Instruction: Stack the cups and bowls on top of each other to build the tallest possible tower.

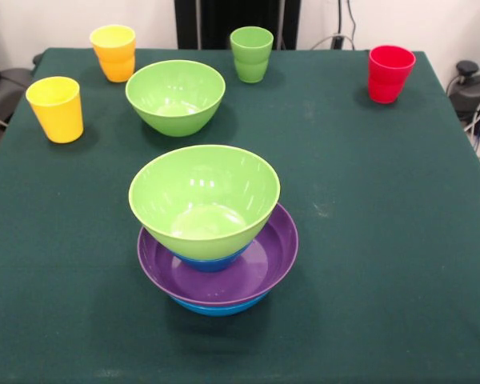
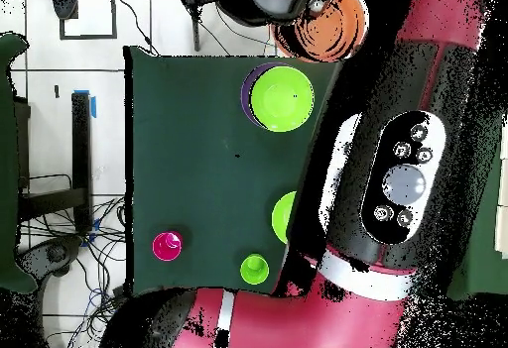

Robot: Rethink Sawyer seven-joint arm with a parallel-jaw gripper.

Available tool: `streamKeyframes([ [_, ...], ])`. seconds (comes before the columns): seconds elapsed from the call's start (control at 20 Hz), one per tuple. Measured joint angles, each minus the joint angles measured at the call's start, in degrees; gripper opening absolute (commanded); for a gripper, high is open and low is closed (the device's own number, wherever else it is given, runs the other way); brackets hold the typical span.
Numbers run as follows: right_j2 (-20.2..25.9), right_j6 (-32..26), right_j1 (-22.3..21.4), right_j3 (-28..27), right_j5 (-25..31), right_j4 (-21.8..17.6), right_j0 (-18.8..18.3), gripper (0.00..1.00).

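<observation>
The tower (image 1: 212, 232) stands mid-table: a light green bowl (image 1: 204, 196) on a small blue bowl (image 1: 212, 260), inside the wide purple bowl (image 1: 260, 268), on the large blue bowl (image 1: 220, 306). It also shows in the overhead view (image 2: 282, 98). The second light green bowl (image 1: 176, 96) sits alone behind it. The yellow cup (image 1: 56, 108), orange-yellow cup (image 1: 114, 52), light green cup (image 1: 251, 54) and red cup (image 1: 390, 74) stand apart along the far side. The arm (image 2: 397, 175) shows only from overhead. An orange bowl (image 2: 332, 22) shows by its end, off the table; the gripper is not clear.
A dark green cloth (image 1: 368, 240) covers the table. The robot's pedestal (image 1: 236, 20) stands behind the far edge. Cables and a black device (image 1: 472, 88) lie off the table to the right. From overhead the arm hides the two yellow cups and part of the lone green bowl (image 2: 284, 215).
</observation>
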Motion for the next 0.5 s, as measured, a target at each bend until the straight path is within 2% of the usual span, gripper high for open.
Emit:
streamKeyframes([
  [0.5,-0.33,0.00,0.02,4.18,-4.19,0.18,-0.17,0.00],
])
